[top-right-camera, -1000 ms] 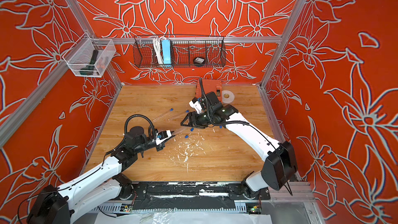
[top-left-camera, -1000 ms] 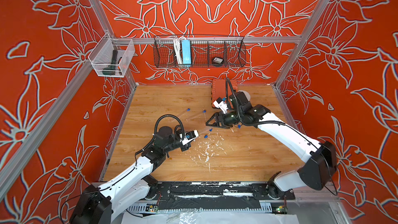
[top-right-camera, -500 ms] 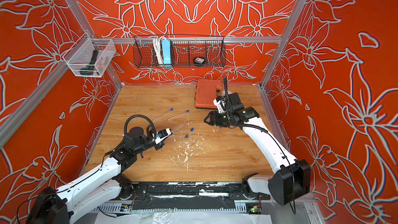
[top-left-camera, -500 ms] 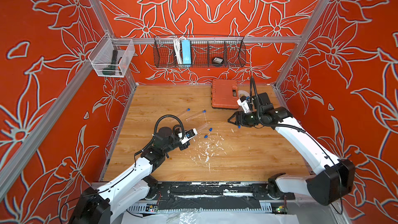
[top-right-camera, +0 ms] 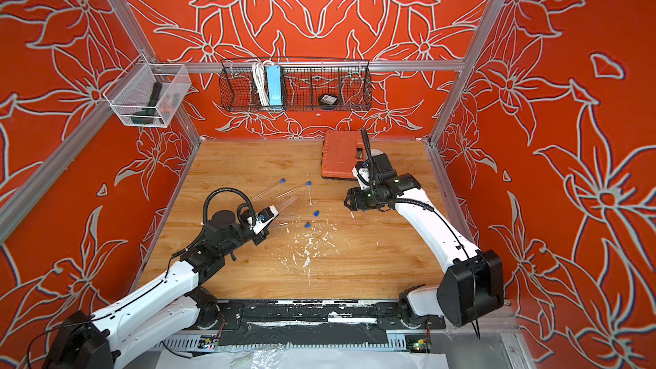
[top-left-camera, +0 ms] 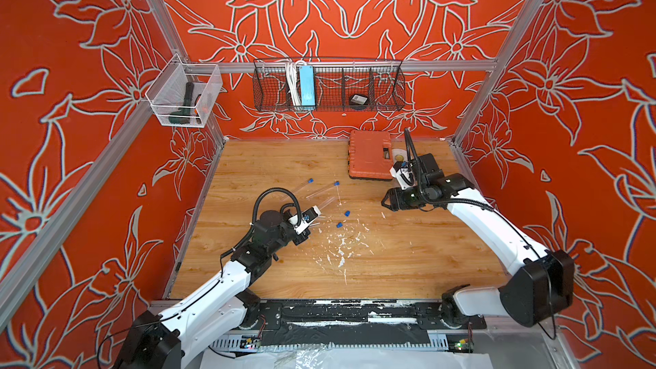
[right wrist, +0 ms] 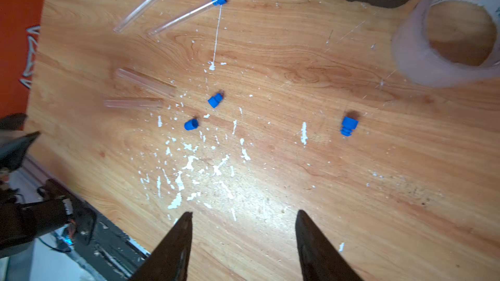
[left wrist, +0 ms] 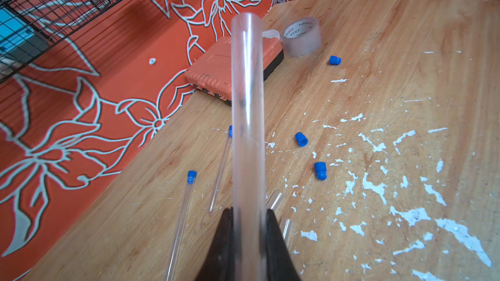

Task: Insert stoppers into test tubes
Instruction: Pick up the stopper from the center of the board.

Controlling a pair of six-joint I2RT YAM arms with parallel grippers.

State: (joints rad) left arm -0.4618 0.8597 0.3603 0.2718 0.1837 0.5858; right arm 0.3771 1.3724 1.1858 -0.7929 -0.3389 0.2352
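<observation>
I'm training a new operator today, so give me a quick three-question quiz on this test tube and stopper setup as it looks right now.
1. True or false: the left jaws are shut on a test tube that has no stopper in it.
2. How many loose stoppers lie on the table?
3. The right jaws are: A) shut on a stopper; B) open and empty; C) shut on a second tube.
Key: 1 true; 2 three; 3 B.
</observation>
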